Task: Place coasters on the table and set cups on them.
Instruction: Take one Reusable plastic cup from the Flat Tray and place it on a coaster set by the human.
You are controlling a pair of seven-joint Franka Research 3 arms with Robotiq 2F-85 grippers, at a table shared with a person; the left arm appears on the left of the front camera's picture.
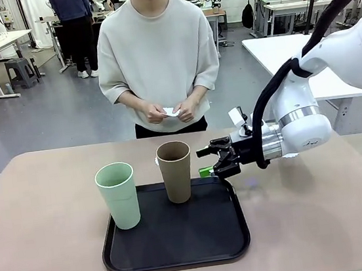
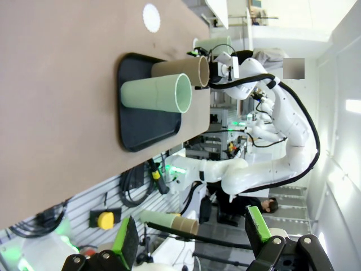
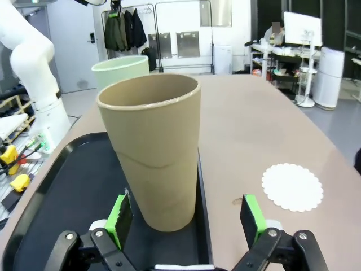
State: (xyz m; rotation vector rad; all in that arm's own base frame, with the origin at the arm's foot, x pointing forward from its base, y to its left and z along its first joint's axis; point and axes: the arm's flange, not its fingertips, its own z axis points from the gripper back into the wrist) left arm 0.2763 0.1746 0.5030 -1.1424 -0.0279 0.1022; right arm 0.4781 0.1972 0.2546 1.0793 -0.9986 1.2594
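Currently the right claw [image 1: 204, 162] has its jaws wide apart and holds nothing. It sits level with the lower half of the brown cup [image 1: 175, 171] and just short of it. The left claw [image 2: 192, 237] is likewise apart and empty, well away from the tray. The brown cup stands upright at the far side of the black tray [image 1: 180, 238], and the mint cup [image 1: 117, 195] stands upright at its left side. One coaster [image 3: 292, 186] lies flat on the counter [image 1: 46, 218] just beyond the tray's far edge. At the far side a person's hand [image 1: 156, 114] holds another white disc [image 1: 170, 111].

The likeliest slip is a pad clipping the cup's wall on the way in, which would tip so tall a cup. The cup narrows toward its base and looks matte, so a low or light squeeze may let it slide. Lifting too little could catch its base on the tray's raised rim. The paper coaster looks light enough to skid if the cup lands off-centre. The person's hands may also come into the same far strip of counter.

No brand or label is readable on the cups, tray or coaster. A small dark mark on the right arm's wrist is too small to read.
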